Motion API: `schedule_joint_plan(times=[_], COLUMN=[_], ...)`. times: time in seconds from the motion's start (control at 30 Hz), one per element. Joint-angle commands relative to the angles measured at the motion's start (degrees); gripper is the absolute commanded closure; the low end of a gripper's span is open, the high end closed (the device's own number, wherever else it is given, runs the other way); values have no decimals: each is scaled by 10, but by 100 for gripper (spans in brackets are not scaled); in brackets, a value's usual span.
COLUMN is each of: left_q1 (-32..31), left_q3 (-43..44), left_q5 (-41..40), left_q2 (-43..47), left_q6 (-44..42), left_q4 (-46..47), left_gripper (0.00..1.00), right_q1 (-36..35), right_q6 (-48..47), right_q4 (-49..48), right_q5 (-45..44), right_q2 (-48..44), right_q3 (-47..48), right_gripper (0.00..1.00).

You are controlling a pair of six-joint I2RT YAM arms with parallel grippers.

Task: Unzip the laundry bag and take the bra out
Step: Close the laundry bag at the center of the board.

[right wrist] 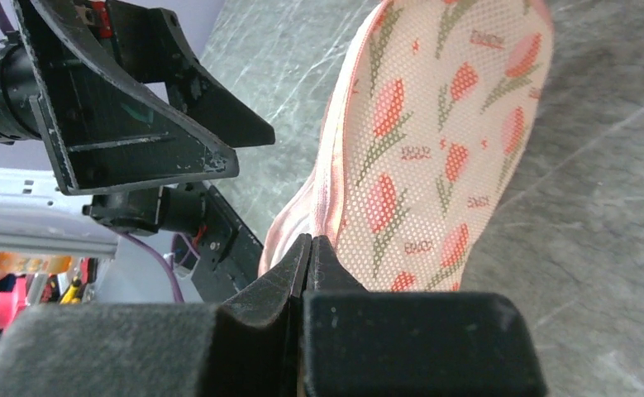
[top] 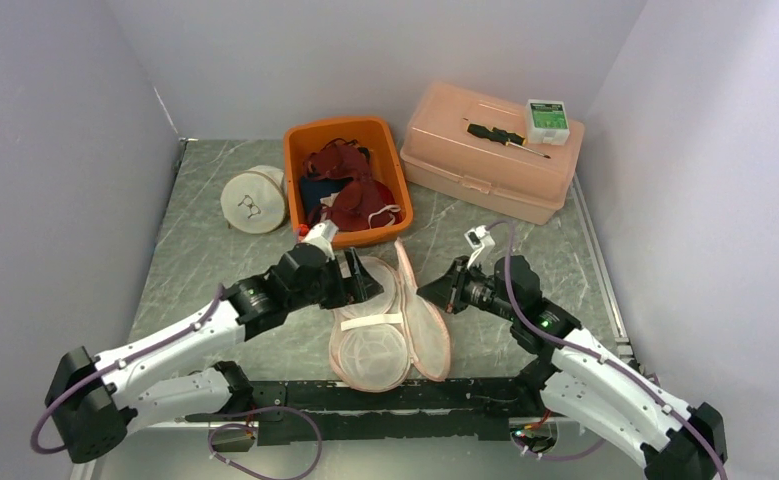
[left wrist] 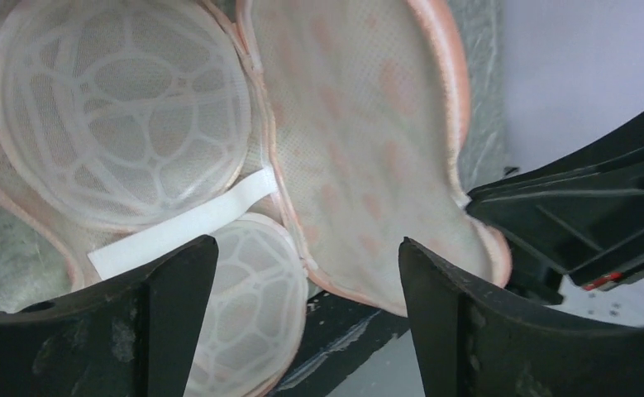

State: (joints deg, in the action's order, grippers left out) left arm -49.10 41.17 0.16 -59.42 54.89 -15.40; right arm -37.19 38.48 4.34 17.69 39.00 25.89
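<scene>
Two halves of the laundry bag (top: 370, 345) are spread unzipped on the table (top: 205, 265) between your arms. Your left gripper (left wrist: 306, 248) hangs released over the white cage cups inside. Your right gripper (right wrist: 310, 240) is clenched on the raised flap's pink rim. Red bras (top: 350, 185) sit in the orange bin (top: 337, 126) behind.

Your left gripper (left wrist: 306, 248) hangs over the laundry bag (top: 370, 350), jaws wide; your right gripper (right wrist: 310, 241), at the bag's right edge, is closed, apparently pinching it.
</scene>
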Motion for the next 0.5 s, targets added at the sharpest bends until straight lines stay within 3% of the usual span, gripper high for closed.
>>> schedule_joint_plan(times=[0.0, 0.17, 0.47], left_q1=[0, 0, -6], left_q3=[-22, 31, 96], left_q5=[-29, -10, -1], left_q2=[35, -27, -113], left_q6=[55, 112, 187], left_q4=[35, 33, 40], left_gripper=[11, 8, 11], right_q1=[-24, -50, -67], right_q6=[-14, -23, -42], right_q4=[-78, -95, -82], right_q5=[12, -8, -31], right_q2=[32, 59, 71], right_q3=[36, 40, 50], right_gripper=[100, 100, 100])
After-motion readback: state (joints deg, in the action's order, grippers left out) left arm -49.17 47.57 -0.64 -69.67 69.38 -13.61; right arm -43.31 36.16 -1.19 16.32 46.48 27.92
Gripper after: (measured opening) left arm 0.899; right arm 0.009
